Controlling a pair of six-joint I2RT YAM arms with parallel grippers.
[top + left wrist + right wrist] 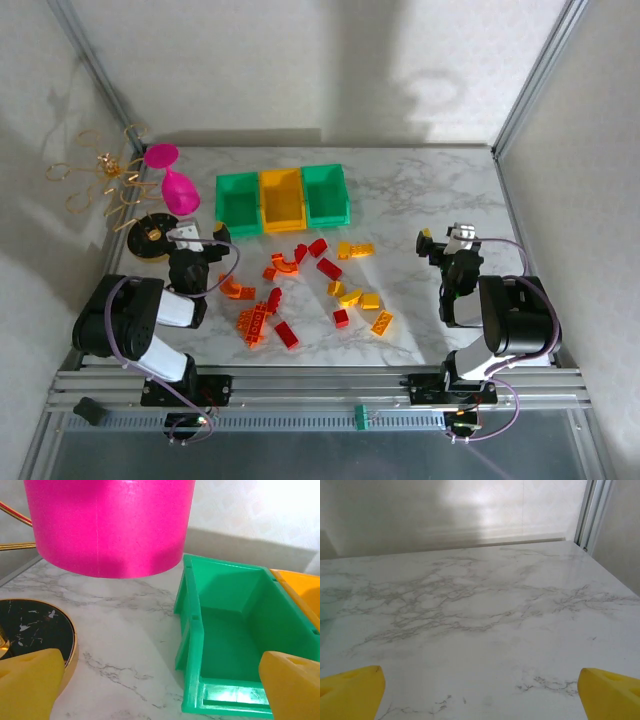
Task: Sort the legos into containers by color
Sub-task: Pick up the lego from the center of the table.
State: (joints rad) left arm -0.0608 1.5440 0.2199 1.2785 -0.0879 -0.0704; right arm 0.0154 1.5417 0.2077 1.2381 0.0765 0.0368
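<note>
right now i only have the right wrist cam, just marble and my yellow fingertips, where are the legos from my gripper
observer: The legos lie scattered mid-table, to the left of the right gripper, all loose on the table.
operator: and the bins
observer: Three containers stand in a row behind the pile: green, yellow, green.
operator: left arm in the way
observer: No. The left gripper is open at the pile's left, facing a pink goblet.

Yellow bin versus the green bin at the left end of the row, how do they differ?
The yellow bin sits in the middle of the row; the left green bin ends it, nearest the pink goblet. Their colours differ too. Both are open-topped, empty and alike in shape.
</note>
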